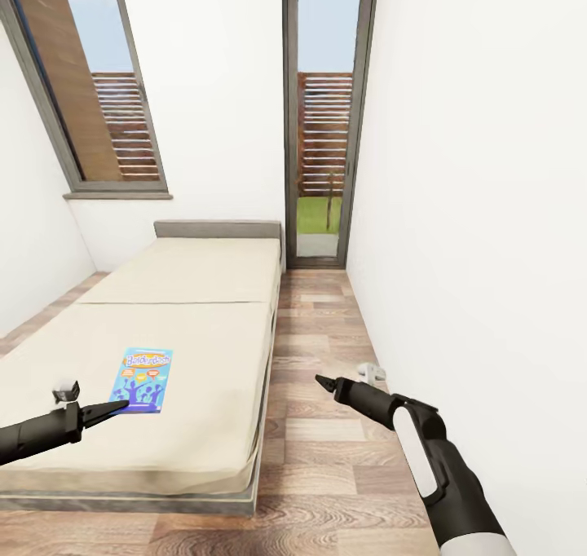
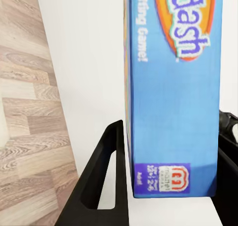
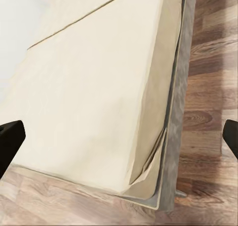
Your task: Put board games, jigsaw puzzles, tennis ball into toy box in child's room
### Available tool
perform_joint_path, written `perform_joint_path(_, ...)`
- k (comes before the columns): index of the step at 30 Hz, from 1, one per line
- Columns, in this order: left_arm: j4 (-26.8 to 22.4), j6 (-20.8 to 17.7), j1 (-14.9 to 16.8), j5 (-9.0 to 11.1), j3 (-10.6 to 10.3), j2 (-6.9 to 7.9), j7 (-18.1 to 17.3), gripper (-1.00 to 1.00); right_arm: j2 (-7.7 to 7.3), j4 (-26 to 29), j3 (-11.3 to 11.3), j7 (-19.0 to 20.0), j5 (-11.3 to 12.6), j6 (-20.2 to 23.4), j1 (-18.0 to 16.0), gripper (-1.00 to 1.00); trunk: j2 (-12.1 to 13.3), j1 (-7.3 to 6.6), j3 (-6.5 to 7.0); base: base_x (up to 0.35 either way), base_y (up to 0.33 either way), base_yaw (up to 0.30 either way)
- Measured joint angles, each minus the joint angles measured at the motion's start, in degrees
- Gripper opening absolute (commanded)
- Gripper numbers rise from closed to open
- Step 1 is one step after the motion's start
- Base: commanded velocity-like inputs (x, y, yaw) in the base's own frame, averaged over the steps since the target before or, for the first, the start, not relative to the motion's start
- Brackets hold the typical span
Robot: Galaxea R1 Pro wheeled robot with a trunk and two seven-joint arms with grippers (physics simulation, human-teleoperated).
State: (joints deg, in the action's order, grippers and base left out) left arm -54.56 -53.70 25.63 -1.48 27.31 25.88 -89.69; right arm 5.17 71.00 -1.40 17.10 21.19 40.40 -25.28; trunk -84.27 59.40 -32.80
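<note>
Blue board game held above the beige bed, left gripper at its near edge

White-walled room with wood-plank floor; the bed runs toward 12 o'clock, grey headboard under a window, glass door at 1 o'clock. The board game is held up over the mattress at about 10 o'clock. The left gripper has its fingers spread either side of the box's end, clamped on it. The right gripper hangs over the floor beside the bed, jaws wide and empty
</note>
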Motion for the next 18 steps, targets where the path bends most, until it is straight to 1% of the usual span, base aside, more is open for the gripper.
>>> perform_joint_path(4,0.0,0.0,0.0,0.1,0.0,0.41,0.0,-1.0,0.35,4.6,0.8,0.0,0.1,4.7,0.0,1.0,1.6,-0.88,0.71,-0.002,0.0,0.192)
perform_joint_path(7,0.1,0.0,0.0,0.2,0.1,0.71,0.0,-1.0,0.52,6.9,1.1,0.0,0.3,6.5,0.0,1.0,2.8,-1.54,1.21,0.0,0.0,0.26)
perform_joint_path(14,0.1,0.0,0.0,0.3,0.1,1.17,0.0,-1.0,0.75,8.0,1.2,0.0,0.5,7.8,0.0,1.0,5.6,-3.07,2.24,0.0,0.0,0.264)
perform_joint_path(18,0.1,0.0,0.0,0.3,0.3,1.24,0.0,-1.0,0.72,8.0,1.2,0.0,0.5,7.9,0.0,1.0,5.6,-3.08,2.13,0.0,0.0,0.121)
